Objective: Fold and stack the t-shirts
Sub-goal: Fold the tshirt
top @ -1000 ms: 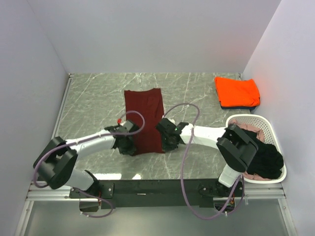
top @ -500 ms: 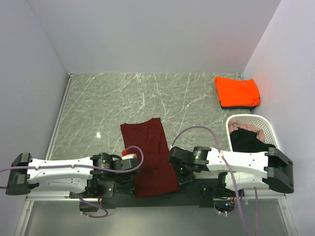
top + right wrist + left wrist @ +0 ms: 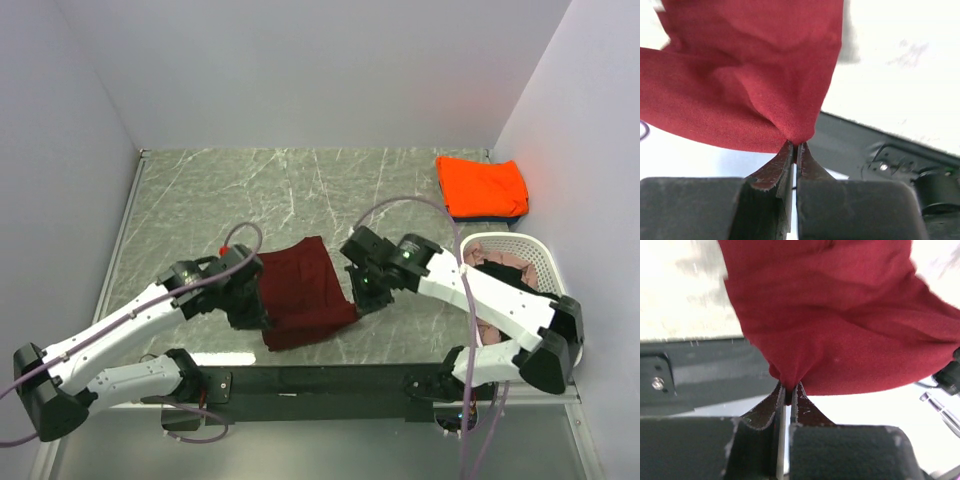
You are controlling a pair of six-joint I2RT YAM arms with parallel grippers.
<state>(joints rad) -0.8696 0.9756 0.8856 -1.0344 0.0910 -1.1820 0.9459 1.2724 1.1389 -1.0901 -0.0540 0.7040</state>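
The dark maroon t-shirt [image 3: 305, 295] is lifted at the near middle of the table, bunched and sagging between both grippers. My left gripper [image 3: 252, 312] is shut on its left near corner; the wrist view shows the maroon cloth [image 3: 840, 330] pinched at the tips of the left gripper [image 3: 788, 387]. My right gripper [image 3: 358, 296] is shut on the right near corner, with cloth [image 3: 750, 85] pinched at the tips of the right gripper [image 3: 797, 146]. A folded bright orange t-shirt [image 3: 482, 186] lies on a dark blue one [image 3: 460, 214] at the back right. Black [image 3: 500, 282] and pale pink [image 3: 485, 330] t-shirts lie in the basket.
The white perforated basket [image 3: 535, 250] stands at the right edge, partly covered by the right arm. Grey walls close the table at left, back and right. A black rail [image 3: 330, 380] runs along the near edge. Cables loop over both arms.
Both grippers have risen and moved toward the near edge, carrying the maroon shirt's near end with them. The shirt, flat and long before, now sits bunched and shorter.
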